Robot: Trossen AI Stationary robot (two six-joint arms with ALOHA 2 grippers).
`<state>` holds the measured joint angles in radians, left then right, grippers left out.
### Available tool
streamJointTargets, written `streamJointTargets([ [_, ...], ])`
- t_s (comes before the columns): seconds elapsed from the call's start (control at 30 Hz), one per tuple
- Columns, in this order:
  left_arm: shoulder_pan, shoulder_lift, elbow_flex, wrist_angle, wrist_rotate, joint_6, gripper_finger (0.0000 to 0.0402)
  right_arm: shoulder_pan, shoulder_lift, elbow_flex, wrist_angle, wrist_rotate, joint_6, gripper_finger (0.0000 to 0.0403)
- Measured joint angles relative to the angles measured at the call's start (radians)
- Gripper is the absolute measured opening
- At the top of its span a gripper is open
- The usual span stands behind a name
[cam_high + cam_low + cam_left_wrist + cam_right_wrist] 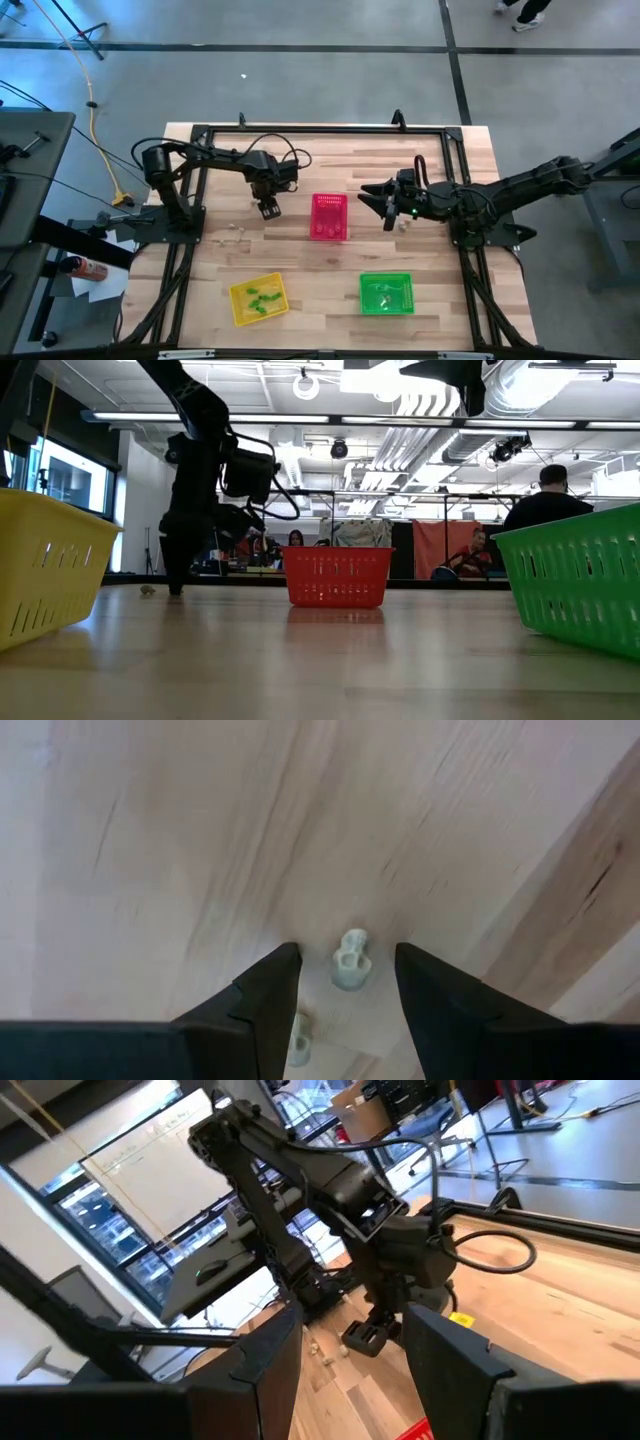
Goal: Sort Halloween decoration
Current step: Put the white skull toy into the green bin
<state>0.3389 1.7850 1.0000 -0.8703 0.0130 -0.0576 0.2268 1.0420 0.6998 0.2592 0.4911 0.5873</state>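
A pale whitish trinket (349,960) lies on the bare wood of the desk (300,270), in the gap between the two dark fingers (265,990) of the left gripper (347,982). The jaws stand apart on either side of it and neither finger touches it. A second pale trinket (298,1042) lies just beside the first, partly hidden by one finger. In the high view a few more pale trinkets (236,231) show as small specks on the wood near the left gripper (268,208), between it and the desk's left edge. In the low view one small trinket (147,590) sits on the desk just beside the lowered fingertips of that gripper (172,588).

Green trinkets (258,297) lie inside the yellow basket (236,312), at the near left of the desk. The green basket (364,302) stands at the near right, and what it holds is too small to tell apart. The pink-red basket (341,203) stands near the middle of the desk, between the two grippers, with its contents unclear.

The right gripper (385,203) hangs above the desk to the right of the pink-red basket, pointing toward the left arm. Its jaws are open with nothing between them, as its wrist view shows (345,1345).

Beyond the desk, a person (545,500) in dark clothes shows in the room behind the green basket.
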Motion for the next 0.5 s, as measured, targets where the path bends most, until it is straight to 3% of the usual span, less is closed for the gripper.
streamJointTargets([
  [0.5, 0.0, 0.001, -0.015, 0.023, -0.002, -0.006, 0.0155, 0.0, 0.0, 0.0, 0.0, 0.029, 0.018, 0.017],
])
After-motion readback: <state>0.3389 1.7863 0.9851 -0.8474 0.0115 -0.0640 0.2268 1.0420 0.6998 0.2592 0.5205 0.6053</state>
